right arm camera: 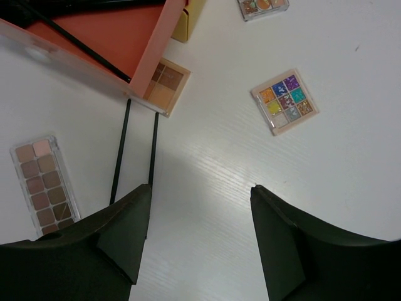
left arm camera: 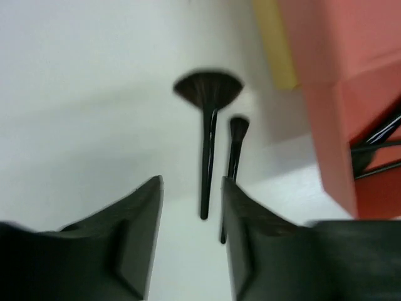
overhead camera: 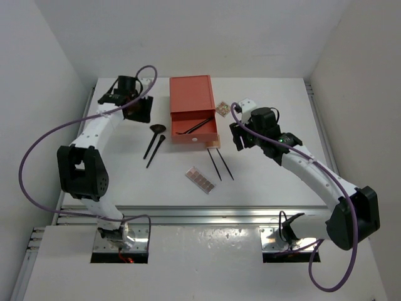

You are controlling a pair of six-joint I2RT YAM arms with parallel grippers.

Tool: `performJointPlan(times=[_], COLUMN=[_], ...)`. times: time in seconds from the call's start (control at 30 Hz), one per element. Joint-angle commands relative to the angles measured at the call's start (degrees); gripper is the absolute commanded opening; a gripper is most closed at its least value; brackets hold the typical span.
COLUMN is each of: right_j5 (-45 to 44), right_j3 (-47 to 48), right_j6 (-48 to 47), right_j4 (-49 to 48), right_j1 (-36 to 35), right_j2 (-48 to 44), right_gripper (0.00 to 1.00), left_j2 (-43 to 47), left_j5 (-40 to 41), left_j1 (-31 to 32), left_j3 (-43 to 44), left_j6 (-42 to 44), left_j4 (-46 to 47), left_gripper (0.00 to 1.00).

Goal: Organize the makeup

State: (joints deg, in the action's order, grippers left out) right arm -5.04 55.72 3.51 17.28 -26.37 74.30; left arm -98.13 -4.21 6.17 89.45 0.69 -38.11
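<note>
Two dark-handled brushes (overhead camera: 155, 142) lie left of the open drawer; the left wrist view shows a fan brush (left arm camera: 208, 94) and a smaller brush (left arm camera: 237, 135). My left gripper (overhead camera: 139, 113) (left arm camera: 191, 188) is open and empty, above their handle ends. Two thin dark pencils (overhead camera: 220, 164) (right arm camera: 120, 150) and a long pinkish-brown palette (overhead camera: 200, 179) (right arm camera: 45, 185) lie in front of the drawer. A square brown palette (overhead camera: 213, 145) (right arm camera: 165, 84) sits at the drawer's corner. A colourful square palette (right arm camera: 285, 101) lies to its right. My right gripper (overhead camera: 240, 139) (right arm camera: 200, 191) is open and empty, above bare table.
The orange-red drawer box (overhead camera: 191, 100) (left arm camera: 351, 94) stands mid-table, its drawer (overhead camera: 195, 130) (right arm camera: 106, 37) pulled open with a dark brush inside. Another small palette (overhead camera: 222, 108) (right arm camera: 263, 6) lies right of the box. White walls close in both sides.
</note>
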Motion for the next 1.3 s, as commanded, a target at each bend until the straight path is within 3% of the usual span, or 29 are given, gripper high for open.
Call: performJointPlan(times=[0.0, 0.17, 0.6, 0.67, 0.77, 0.8, 0.9, 1.03, 1.27], right_j5=[1.78, 2.49, 1.52, 1.26, 1.08, 1.08, 0.73, 1.26, 1.26], right_j3=[1.23, 1.49, 0.61, 0.61, 0.79, 0.88, 0.88, 1.4, 1.14], right_j6=[1.85, 2.03, 2.03, 1.68, 1.41, 1.41, 1.06, 1.24, 1.5], right_j4=[-0.31, 0.3, 0.74, 0.83, 0.91, 0.83, 0.83, 0.74, 0.74], right_j1=[-0.08, 0.0, -0.08, -0.08, -0.17, 0.09, 0.0, -0.08, -0.08], right_j2=[0.05, 0.41, 0.4, 0.32, 0.31, 0.23, 0.06, 0.84, 1.02], right_gripper=[0.65, 0.65, 0.65, 0.65, 0.65, 0.65, 0.65, 0.65, 0.65], left_j2=[0.05, -6.54, -18.42, -19.9, -20.44, -20.44, -19.74, -15.97, -6.65], left_j5=[0.5, 0.09, 0.59, 2.09, 4.9, 5.78, 7.36, 10.52, 9.06], left_j1=[0.69, -2.13, -1.6, -1.6, -1.6, -1.6, -1.6, -1.6, -0.39], left_j3=[-6.89, -8.24, -7.71, -8.24, -9.29, -9.29, -10.43, -9.21, 5.19], left_j6=[-0.87, -0.86, 2.31, 1.69, 1.68, 1.68, 1.68, 2.3, 4.31], left_j4=[0.65, 3.48, 6.9, 7.61, 8.14, 8.14, 8.66, 8.66, 6.82], left_gripper=[0.57, 0.59, 0.57, 0.53, 0.37, 0.24, 0.0, 0.0, 0.0])
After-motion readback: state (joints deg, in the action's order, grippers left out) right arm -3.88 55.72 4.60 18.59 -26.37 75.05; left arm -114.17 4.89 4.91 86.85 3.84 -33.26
